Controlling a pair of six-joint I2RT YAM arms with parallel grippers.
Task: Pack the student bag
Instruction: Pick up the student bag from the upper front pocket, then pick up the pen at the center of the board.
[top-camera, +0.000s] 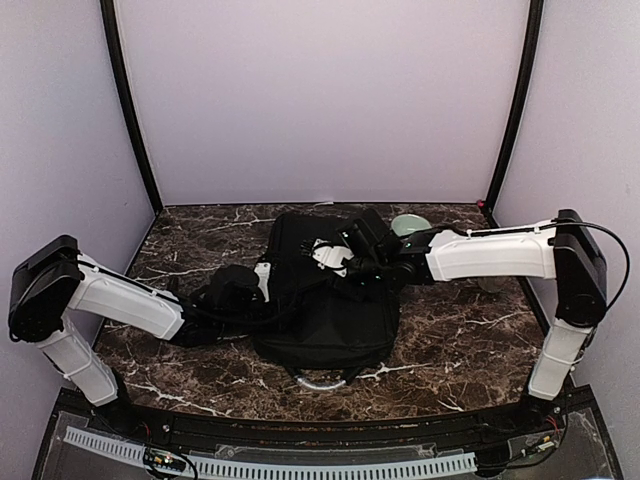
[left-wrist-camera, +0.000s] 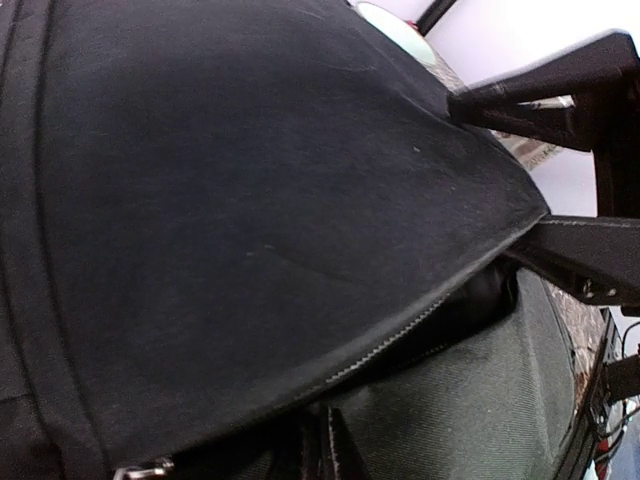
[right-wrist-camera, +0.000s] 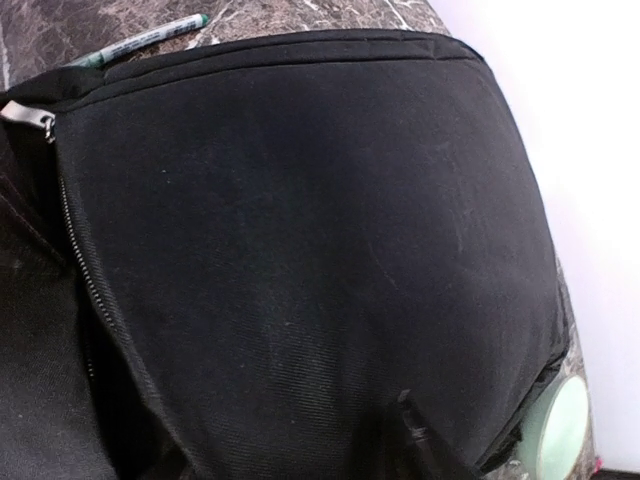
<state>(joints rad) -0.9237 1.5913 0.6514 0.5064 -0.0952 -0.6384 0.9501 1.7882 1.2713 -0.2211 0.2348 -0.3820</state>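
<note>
The student bag, a large black fabric backpack, lies flat in the middle of the marble table with its grey handle toward me. Its top flap is raised off the body and a line of zipper teeth shows along the edge. My left gripper is at the bag's left side. Its fingers are shut together on the fabric under the flap edge. My right gripper is at the bag's far right corner, and its two fingers stand apart with the flap's corner between them. One fingertip shows against the flap.
A mint-green bowl stands just behind the right gripper, close to the bag's far corner. A green-capped marker lies on the table beyond the bag's left edge. A metal zipper pull hangs at the flap's left end.
</note>
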